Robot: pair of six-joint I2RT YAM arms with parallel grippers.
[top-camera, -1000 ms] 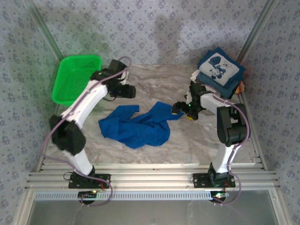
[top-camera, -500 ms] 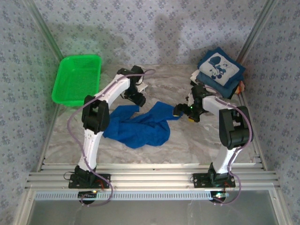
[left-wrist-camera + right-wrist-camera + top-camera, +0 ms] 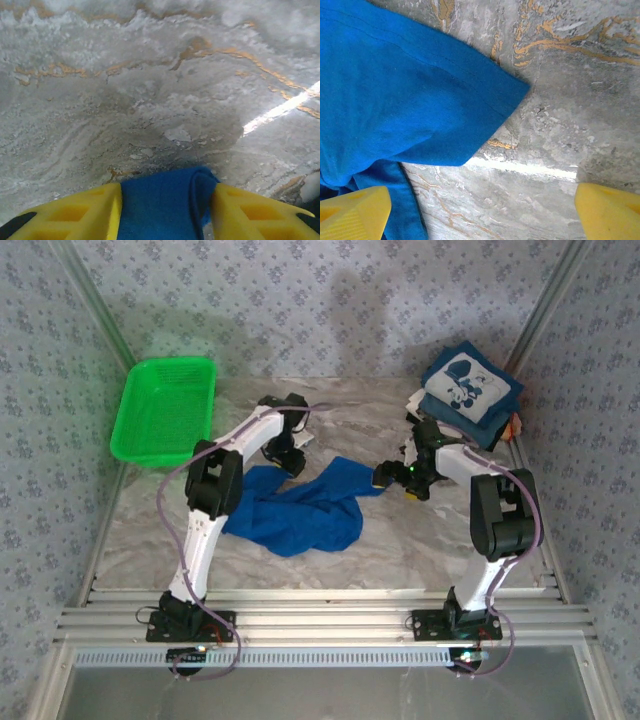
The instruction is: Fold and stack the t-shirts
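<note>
Left of the folded stack (image 3: 470, 390), the royal-blue t-shirt (image 3: 300, 510) lies crumpled. Left gripper (image 3: 165, 202) straddles a fold away from the stack; clamped or not, cannot tell. Right gripper (image 3: 480, 210) gapes empty at the stack-side sleeve. Risk: a shallow bite slips when lifted.

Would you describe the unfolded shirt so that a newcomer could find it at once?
On the marble table, look to the middle. A royal-blue shirt lies there crumpled. Unlike it, the other shirts sit folded in a stack at the far right corner.
</note>
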